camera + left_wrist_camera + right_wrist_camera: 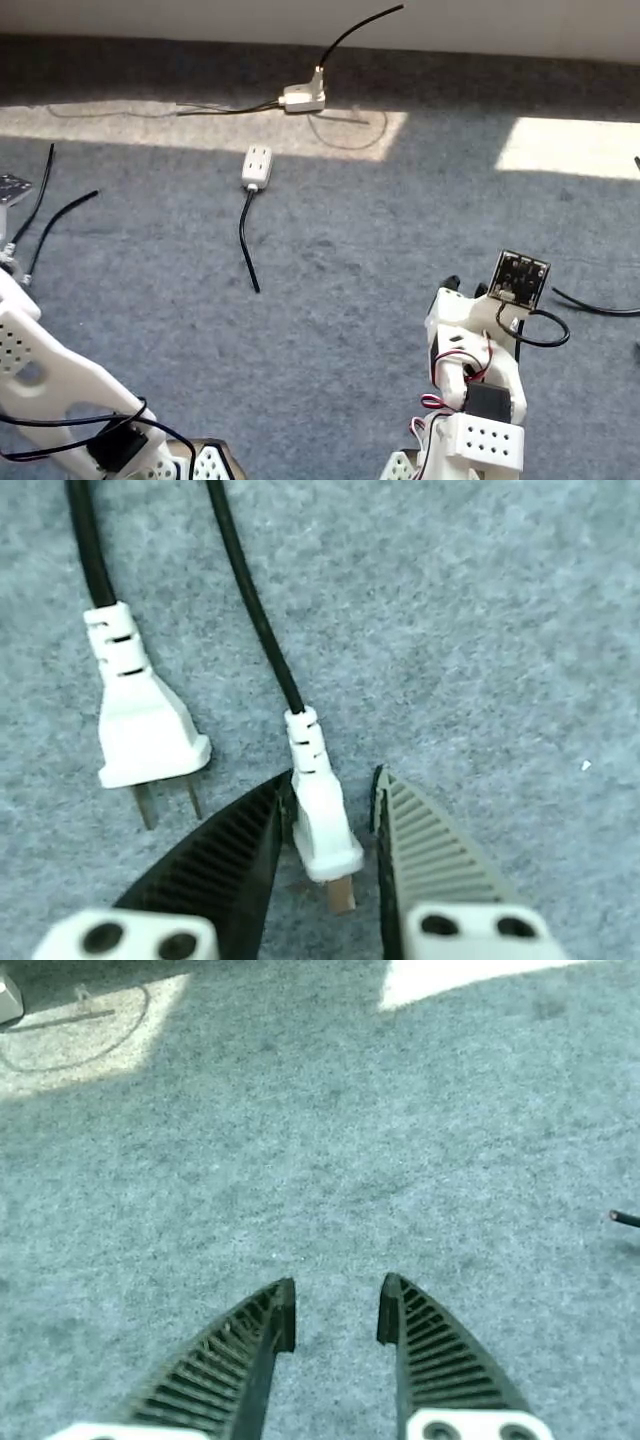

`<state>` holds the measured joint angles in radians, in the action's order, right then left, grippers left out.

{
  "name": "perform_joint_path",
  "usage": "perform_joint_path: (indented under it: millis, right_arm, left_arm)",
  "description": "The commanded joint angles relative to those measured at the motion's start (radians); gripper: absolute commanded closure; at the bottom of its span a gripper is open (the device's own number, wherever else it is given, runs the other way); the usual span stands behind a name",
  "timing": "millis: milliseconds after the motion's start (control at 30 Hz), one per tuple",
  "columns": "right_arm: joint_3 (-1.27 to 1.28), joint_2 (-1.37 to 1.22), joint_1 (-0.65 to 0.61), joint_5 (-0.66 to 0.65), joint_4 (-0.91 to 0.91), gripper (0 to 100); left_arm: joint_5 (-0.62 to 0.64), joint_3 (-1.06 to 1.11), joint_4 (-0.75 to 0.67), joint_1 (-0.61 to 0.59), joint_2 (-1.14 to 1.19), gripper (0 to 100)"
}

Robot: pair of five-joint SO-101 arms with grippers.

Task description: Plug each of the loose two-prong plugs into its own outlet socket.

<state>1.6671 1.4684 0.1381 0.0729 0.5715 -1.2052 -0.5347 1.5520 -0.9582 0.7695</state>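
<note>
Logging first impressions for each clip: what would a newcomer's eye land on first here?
In the left wrist view, a white two-prong plug lies on the grey carpet between the open fingers of the left hand, with a second plug beside it, apart. In the high view, a white outlet socket lies mid-carpet with a short black cord.

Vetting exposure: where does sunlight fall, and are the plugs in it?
High view: sun bands cross the far carpet, both sockets at one band's edges. Left wrist view: both plugs in even shade. Right wrist view: sun patches far off, right gripper over shaded carpet.
</note>
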Motion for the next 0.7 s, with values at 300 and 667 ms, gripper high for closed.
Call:
perform_joint_path:
  millis: [300,667]
  right_arm:
    - [0.038,0.007,-0.001,-0.009,-0.019,84.6]
    - [0.038,0.007,-0.001,-0.009,-0.019,84.6]
  left_arm:
    - [-0.005,-0.074,0.015,-0.008,0.079,94]
    - [0.092,-0.421,0.238,0.084,0.047,100]
